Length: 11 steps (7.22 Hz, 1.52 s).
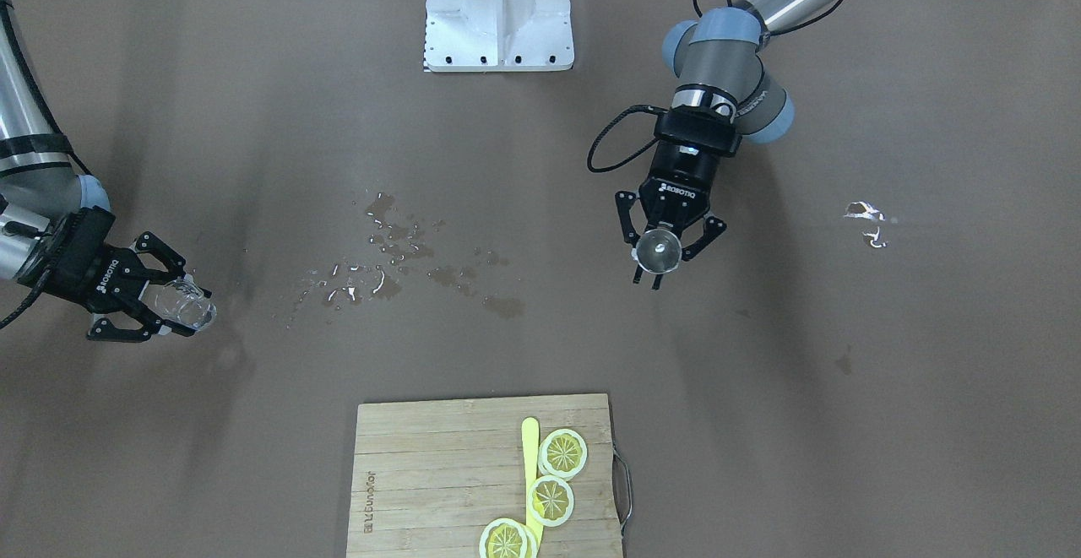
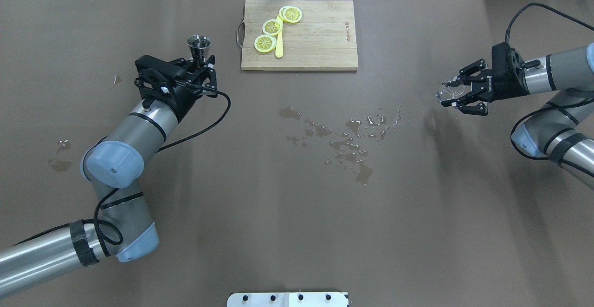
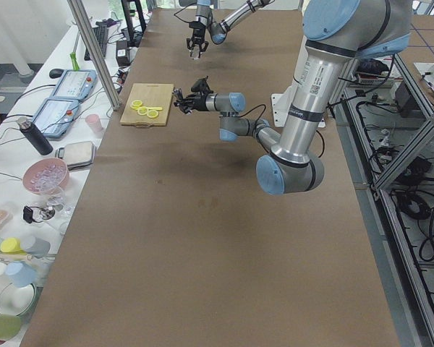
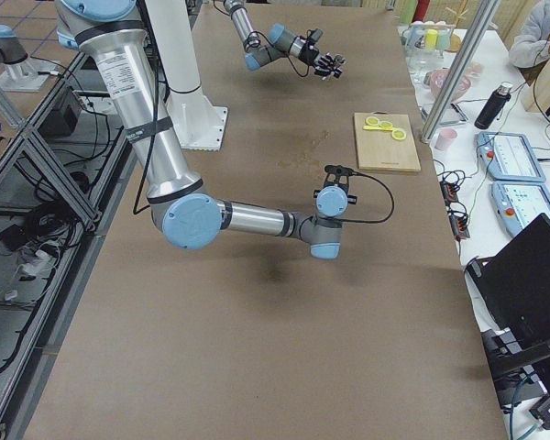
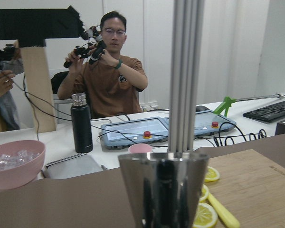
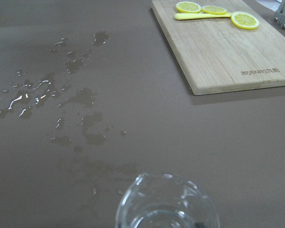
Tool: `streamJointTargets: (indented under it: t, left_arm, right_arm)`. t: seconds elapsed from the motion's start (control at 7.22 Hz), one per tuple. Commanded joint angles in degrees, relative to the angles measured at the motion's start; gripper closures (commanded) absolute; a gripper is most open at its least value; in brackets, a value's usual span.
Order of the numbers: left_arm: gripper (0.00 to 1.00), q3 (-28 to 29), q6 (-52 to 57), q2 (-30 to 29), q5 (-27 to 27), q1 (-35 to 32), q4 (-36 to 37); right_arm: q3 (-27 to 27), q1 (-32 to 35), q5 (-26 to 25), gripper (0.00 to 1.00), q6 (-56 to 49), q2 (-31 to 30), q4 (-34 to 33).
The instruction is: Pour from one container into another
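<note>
My left jaws pinch a small metal cup (image 2: 198, 43) by its lower part. It stands upright, lifted off the surface (image 2: 297, 232), just beside the handle end of the cutting board (image 2: 320, 37). On that board lie three lemon slices (image 2: 265, 43).

Out in the middle a puddle (image 2: 352, 146) of scattered drops wets the surface.

Far to the right, my right jaws are closed around a clear glass (image 2: 448, 92). It is held in the air and looks about upright, its mouth up. I cannot tell whether the cup or the glass holds any liquid.

The two vessels are well apart, so I judge the pour not yet begun, and the risks lie in bringing them together:
- **Upright glass:** if it tips over as it takes the pour, the liquid would run straight out onto the puddle.
- **Small cup:** if its lip is not over the glass mouth, the stream misses.
- **Smooth, wet walls:** glass and steel may slip or twist in my jaws as I rotate.
</note>
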Motion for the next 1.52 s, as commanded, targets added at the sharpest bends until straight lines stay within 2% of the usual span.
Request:
streamJointTargets:
  t: [0.0,0.42,0.69,1.11,1.39]
  left_arm:
    - [1.0,0.56,5.95,-3.1,-1.81,4.39,-0.69]
    - [1.0,3.36,8.34,-7.93,-2.33,5.39,0.1]
    - [1.0,3.11,8.61,-7.51,-5.99,5.56,-1.56]
    - [1.0,3.64,8.87,-8.13,-6.55,5.92,-1.75]
    - [1.0,3.82,14.64,-8.57,-6.55,6.27,-6.82]
  right_arm:
    - [3.72,0.87,-1.08,1.0,-0.36,-0.22,-5.22]
    - [7.86,2.89,-1.44,1.0,-0.89,-0.49,-11.03]
    - [12.33,5.09,0.4,1.0,-0.89,-0.66,-16.37]
    - [23.39,4.75,2.08,1.0,-0.89,-2.42,-26.03]
    - [28.77,4.57,2.86,1.0,-0.89,-2.68,-31.41]
